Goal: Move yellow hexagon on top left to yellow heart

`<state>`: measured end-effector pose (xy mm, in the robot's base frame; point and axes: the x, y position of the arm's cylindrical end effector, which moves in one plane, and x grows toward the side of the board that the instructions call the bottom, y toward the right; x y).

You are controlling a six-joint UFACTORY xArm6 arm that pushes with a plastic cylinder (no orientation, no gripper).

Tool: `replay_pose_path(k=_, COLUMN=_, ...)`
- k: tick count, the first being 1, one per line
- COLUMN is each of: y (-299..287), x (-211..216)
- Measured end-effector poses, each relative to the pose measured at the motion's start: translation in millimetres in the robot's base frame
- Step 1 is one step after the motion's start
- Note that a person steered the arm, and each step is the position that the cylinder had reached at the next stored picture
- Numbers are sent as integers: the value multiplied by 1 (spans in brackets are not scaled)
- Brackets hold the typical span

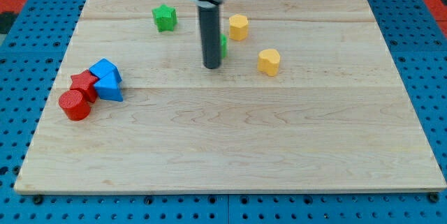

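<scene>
My tip (211, 65) holds nothing, resting left of and below the yellow hexagon (238, 26). The yellow heart (269, 62) lies right of and below that hexagon. I should circle to the hexagon's upper left, then push diagonally.

You get bright, even overhead light, soft short shadows under the blocks, and slightly soft focus throughout.
</scene>
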<state>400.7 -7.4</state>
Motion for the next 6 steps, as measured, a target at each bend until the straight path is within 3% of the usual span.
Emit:
replay_pose_path(k=1, y=29, x=-33)
replay_pose_path(k=2, y=-5, x=-59)
replay_pose_path(k=3, y=-52, x=-59)
replay_pose_path(k=4, y=-31, x=-101)
replay_pose_path(k=5, y=44, x=-128)
replay_pose_path(k=6, y=96, x=-77)
